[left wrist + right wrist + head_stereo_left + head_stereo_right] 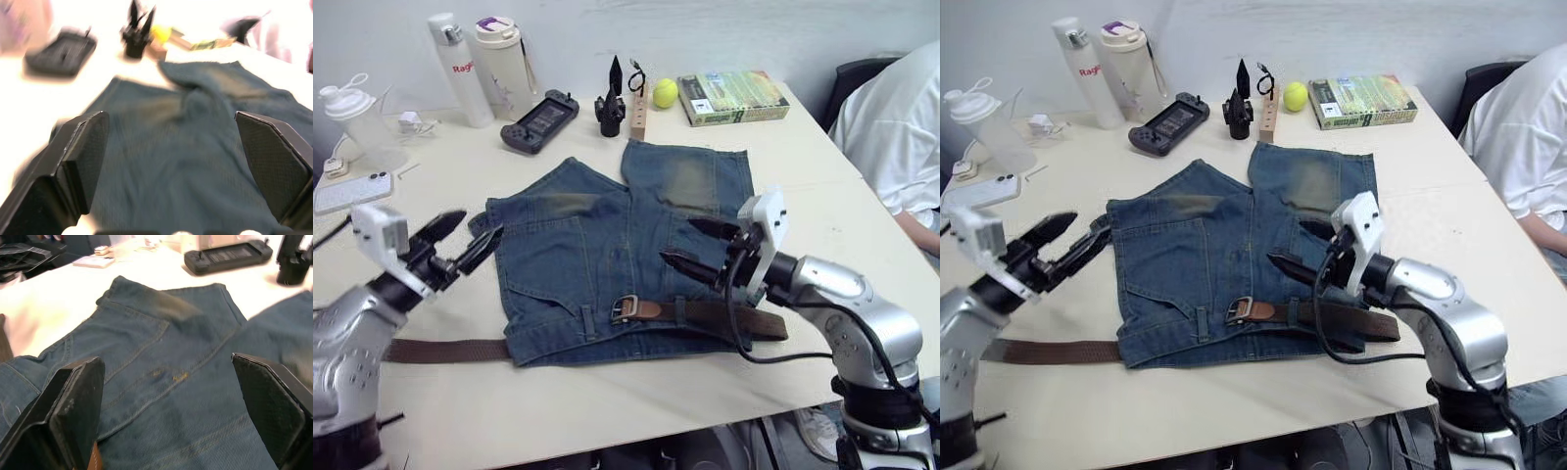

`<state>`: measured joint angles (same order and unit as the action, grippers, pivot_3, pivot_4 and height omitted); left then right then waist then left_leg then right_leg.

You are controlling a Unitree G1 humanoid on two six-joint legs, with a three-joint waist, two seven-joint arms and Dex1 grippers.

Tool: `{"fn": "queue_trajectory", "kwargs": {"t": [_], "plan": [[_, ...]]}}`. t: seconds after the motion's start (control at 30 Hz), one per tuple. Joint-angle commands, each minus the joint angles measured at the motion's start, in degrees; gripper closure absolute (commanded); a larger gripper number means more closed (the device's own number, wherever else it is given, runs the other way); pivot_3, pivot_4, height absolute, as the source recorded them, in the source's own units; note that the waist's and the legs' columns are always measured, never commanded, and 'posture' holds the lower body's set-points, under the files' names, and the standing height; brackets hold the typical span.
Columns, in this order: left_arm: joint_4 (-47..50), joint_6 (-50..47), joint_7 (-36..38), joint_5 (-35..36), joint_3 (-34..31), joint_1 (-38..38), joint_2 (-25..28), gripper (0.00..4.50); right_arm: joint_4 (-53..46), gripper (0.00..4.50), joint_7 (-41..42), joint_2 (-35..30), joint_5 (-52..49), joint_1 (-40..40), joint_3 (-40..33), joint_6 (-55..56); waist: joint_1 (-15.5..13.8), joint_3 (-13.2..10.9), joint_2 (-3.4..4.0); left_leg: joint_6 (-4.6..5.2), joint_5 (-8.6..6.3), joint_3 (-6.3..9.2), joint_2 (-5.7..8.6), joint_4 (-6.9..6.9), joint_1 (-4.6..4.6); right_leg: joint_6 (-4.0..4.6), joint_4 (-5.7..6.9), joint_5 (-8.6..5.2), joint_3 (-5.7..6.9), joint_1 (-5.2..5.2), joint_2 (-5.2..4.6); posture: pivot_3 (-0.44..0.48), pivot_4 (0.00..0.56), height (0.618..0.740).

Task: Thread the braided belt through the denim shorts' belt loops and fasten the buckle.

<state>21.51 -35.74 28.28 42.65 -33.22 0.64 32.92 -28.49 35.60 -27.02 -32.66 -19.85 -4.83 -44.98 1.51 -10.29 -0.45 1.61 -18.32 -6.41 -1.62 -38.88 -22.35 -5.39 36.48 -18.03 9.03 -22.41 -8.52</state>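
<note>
Both grippers, left and right, hover spread and empty, the right over the shorts, the left just beside them. Nearest, the woven brown belt runs along the waistband through a loop, its silver buckle mid-waist, not yet fastened. Fastening the belt remains. Soft faded denim lies flat on the table.

The blue denim shorts with faded patches are lying flat in the middle of the pale wooden table, waistband toward the near edge. The dark-brown braided belt is running along that waistband, its left end trailing out onto the table, its small silver buckle sitting on the waistband near the middle. Behind the shorts, a black handheld game console is lying left of a yellow tennis ball, with a green book lying right of the ball.
</note>
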Motion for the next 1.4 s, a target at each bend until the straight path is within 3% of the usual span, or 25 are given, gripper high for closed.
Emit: {"fn": "queue_trajectory", "kwargs": {"t": [0.03, 0.17, 0.23, 0.3, 0.37, 0.53, 0.67, 0.8, 0.93, 1.07, 1.2, 1.4], "plan": [[5.44, -0.16, -4.55, 2.82, -5.15, -3.79, -2.23, 0.00, -3.54, 0.07, -2.64, 1.05, -0.45, 0.48, -0.16, 1.27, -0.08, 0.00, 0.00, 0.00, 0.00, 0.00, 0.00, -0.01, 0.01, 0.00, 0.00, 0.00, -0.02, 0.01, -0.01, 0.000, 0.150, 0.720], [7.91, 0.22, -6.50, 3.73, -7.87, -11.81, -5.90, 0.00, -4.18, 0.07, -1.93, -0.31, -0.04, 0.60, 2.45, 0.93, 0.06, -0.06, 0.12, 0.05, -0.02, 0.40, 0.18, 0.09, -0.01, -0.01, -0.25, 0.01, 0.29, 0.37, -0.12, 0.000, 0.150, 0.720], [8.98, 0.11, -6.91, 5.47, -9.57, -16.14, -7.83, 0.00, -4.36, 0.07, -1.67, -0.62, 0.18, 0.47, 4.10, 1.12, 0.36, -0.06, 0.08, 0.15, 0.24, 1.43, 0.71, 0.75, 0.13, -0.10, -0.78, 0.03, 1.39, 1.14, -0.27, 0.000, 0.150, 0.720], [9.68, -0.42, -7.76, 7.95, -11.15, -19.70, -9.44, 0.00, -4.33, 0.07, -1.99, -0.55, 0.36, -0.11, 5.32, 0.91, 0.24, -0.07, 0.09, 0.29, 0.74, 2.60, 1.43, 1.23, 0.01, -0.30, -0.95, -0.04, 2.54, 1.65, -1.05, 0.000, 0.150, 0.720], [10.08, -1.32, -9.06, 11.94, -13.40, -23.95, -11.58, 0.00, -4.20, 0.07, -2.20, -0.26, 0.34, -1.17, 6.67, 0.31, -0.68, -0.11, 0.10, 0.32, 0.96, 2.96, 1.68, 1.24, 0.00, -0.50, -0.70, -0.08, 1.84, 1.50, -1.02, 0.000, 0.150, 0.720], [11.35, -2.34, -11.22, 23.12, -17.71, -34.55, -17.04, 0.00, -3.44, 0.07, -1.68, 0.36, -1.02, -3.55, 8.56, -0.73, -2.34, -0.19, 0.13, 0.29, 0.89, 2.95, 1.66, 1.07, -0.02, -0.65, -1.44, -0.04, 1.03, 1.65, -1.02, 0.000, 0.150, 0.720], [14.88, -4.99, -14.96, 30.53, -14.94, -41.69, -19.13, 0.00, -2.84, 0.07, -0.05, 0.05, -1.14, -4.10, 10.00, -0.13, -2.84, -0.28, 0.12, 0.30, 0.42, 2.91, 1.54, 0.98, 0.03, -0.65, -1.49, -0.03, 0.83, 1.66, -1.02, 0.000, 0.150, 0.720], [17.56, -6.31, -26.88, 40.63, -8.64, -42.16, -19.31, 0.00, -3.10, 0.07, 1.23, -0.16, -0.91, -2.68, 10.31, 1.08, -3.32, -0.40, 0.29, 0.37, 0.51, 2.91, 1.55, 0.98, -0.06, -0.63, -1.51, -0.04, 0.83, 1.58, -0.99, 0.000, 0.150, 0.720], [17.15, -4.48, -40.53, 58.13, -2.23, -38.20, -13.90, 0.00, -2.89, 0.07, 1.74, 0.03, 0.50, -1.63, 11.47, 3.13, -2.94, -0.43, 0.32, 0.43, 0.57, 2.87, 1.54, 0.96, -0.05, -0.64, -1.49, -0.03, 0.77, 1.59, -0.97, 0.000, 0.150, 0.720], [13.84, 0.26, -52.92, 68.72, 1.64, -33.29, -9.79, 0.00, -3.37, 0.07, 1.15, 0.71, 1.41, -0.89, 11.93, 4.53, -2.83, -0.46, 0.37, 0.28, 0.67, 2.85, 1.52, 0.96, -0.02, -0.64, -1.46, -0.03, 0.72, 1.59, -0.93, 0.000, 0.150, 0.720], [10.72, 1.93, -59.96, 70.35, 4.70, -28.64, -8.95, 0.00, -4.31, 0.07, -0.08, 1.46, 1.85, -0.22, 11.78, 5.38, -2.81, -0.48, 0.40, 0.27, 0.67, 2.68, 1.54, 0.97, 0.00, -0.64, -1.43, -0.03, 0.60, 1.56, -0.84, 0.000, 0.150, 0.720], [12.88, 0.51, -60.34, 70.35, 5.15, -30.85, -8.93, 0.00, -5.94, 0.07, -1.72, 1.78, 1.42, -0.33, 11.10, 4.81, -2.93, -0.49, 0.44, 0.27, 0.67, 2.60, 1.61, 0.97, 0.08, -0.70, -1.45, 0.00, 0.43, 1.60, -0.66, 0.000, 0.150, 0.720]]}}
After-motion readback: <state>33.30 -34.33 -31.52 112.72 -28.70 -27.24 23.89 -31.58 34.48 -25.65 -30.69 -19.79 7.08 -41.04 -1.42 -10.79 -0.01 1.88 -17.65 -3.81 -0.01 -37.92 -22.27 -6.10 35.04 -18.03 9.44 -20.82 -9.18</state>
